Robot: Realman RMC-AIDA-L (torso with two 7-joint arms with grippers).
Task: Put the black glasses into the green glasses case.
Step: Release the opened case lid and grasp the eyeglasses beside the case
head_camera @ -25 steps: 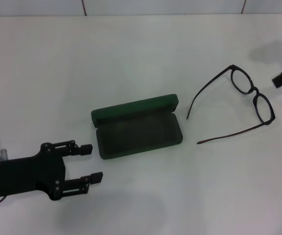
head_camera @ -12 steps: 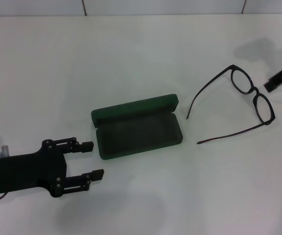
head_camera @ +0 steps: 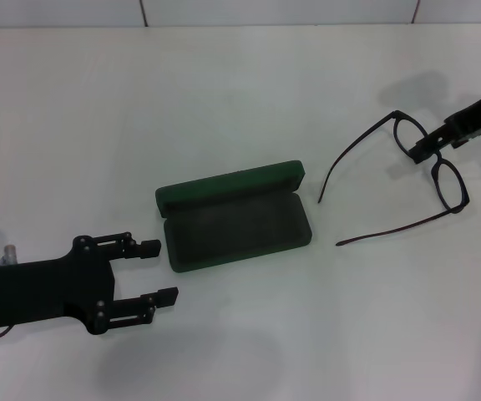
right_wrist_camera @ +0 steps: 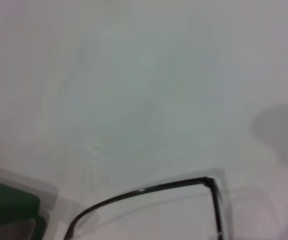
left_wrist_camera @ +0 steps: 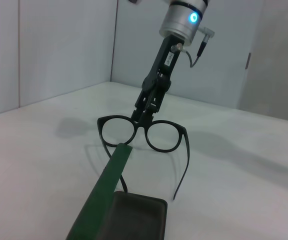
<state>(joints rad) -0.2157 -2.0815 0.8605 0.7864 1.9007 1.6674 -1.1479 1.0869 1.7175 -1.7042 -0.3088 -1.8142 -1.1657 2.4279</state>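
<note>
Right tool (head_camera: 420, 149) reaching the glasses' (head_camera: 431, 159) bridge.
Its gap is open, but we cannot tell how wide; a glancing contact may skid them from the case (head_camera: 234, 217); left tool (head_camera: 155, 271) apart.

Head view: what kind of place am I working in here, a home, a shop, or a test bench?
Most likely a lab test bench: a bare white table holds only the green glasses case and the black glasses, with plain pale walls behind. The right gripper is at the glasses' bridge; the left gripper hovers by the case.

White table (head_camera: 224, 100) w/ pale wall behind (left_wrist_camera: 59, 45), thin dark seams in wall
</note>
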